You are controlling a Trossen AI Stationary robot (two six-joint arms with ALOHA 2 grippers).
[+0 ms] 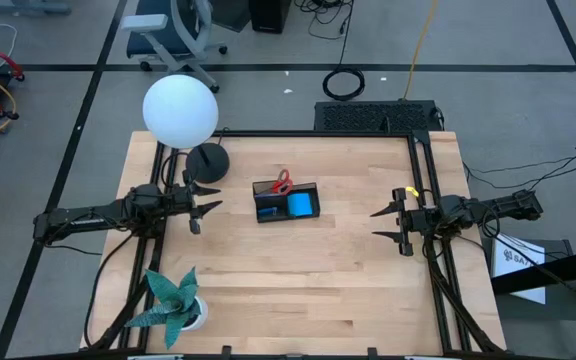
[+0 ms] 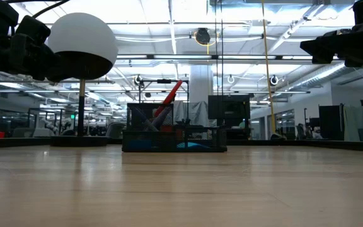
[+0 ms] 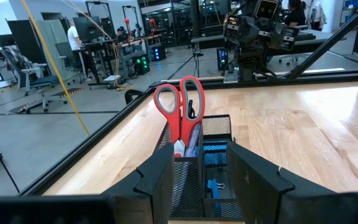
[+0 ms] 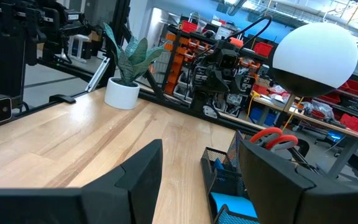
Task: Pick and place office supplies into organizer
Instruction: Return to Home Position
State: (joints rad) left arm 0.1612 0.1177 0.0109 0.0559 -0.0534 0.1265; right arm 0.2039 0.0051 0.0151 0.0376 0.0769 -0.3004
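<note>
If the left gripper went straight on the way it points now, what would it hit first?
Probably the organizer: from the left gripper it lies straight ahead, taller end with the scissors nearest. Nothing shows between them in the high view.

**Surfaces and finishes**

Bench (image 1: 348,270): pale wood planks, smooth, satin sheen.
Organizer (image 3: 188,182): black wire mesh, metal, matt.
Scissors (image 3: 180,127): red plastic handles, glossy.
Blue pad (image 1: 300,205): paper, matt.
Lamp globe (image 1: 180,110): white, smooth, matt.
Plant pot (image 4: 122,94): white, smooth.
Leaves (image 4: 129,59): look papery.
Left end effector (image 1: 213,200): dark, matt plastic.
</note>
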